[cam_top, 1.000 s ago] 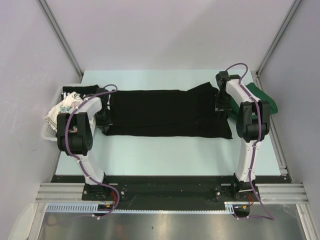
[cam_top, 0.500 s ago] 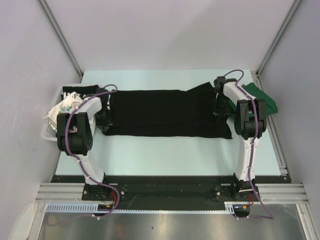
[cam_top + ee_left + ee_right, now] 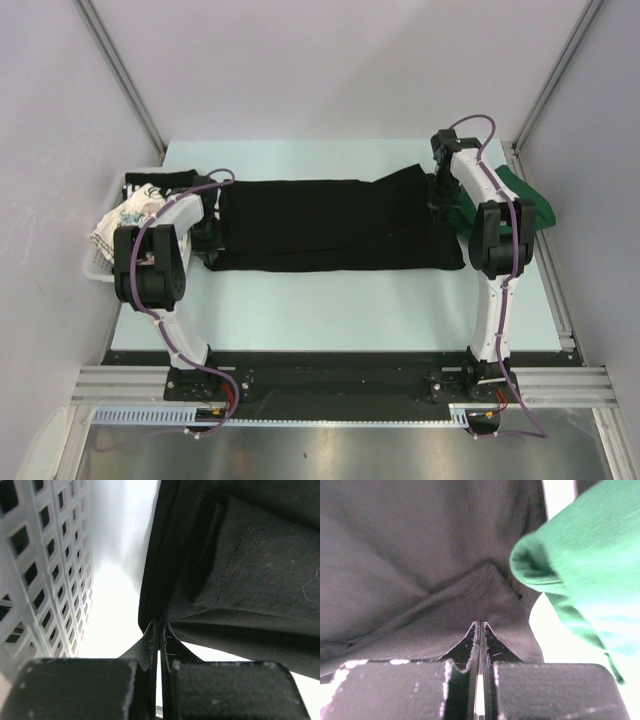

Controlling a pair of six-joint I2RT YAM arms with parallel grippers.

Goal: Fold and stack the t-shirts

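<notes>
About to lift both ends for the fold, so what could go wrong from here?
The right pincer pinches the black t-shirt close beside the green t-shirt; lifting might drag the green one along. The left pincer holds only a thin edge of cloth next to the basket, so it could slip or snag there.

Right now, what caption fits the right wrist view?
Pinch point: right gripper shut on black t-shirt, green t-shirt bunched beside it.

The pale green table (image 3: pixel 330 300) carries a black shirt (image 3: pixel 320 225) spread flat across its middle, reaching almost from side to side. A green shirt (image 3: pixel 528 200) lies bunched at the right edge, touching the black one, and a white basket (image 3: pixel 97 270) sits at the left edge.
</notes>
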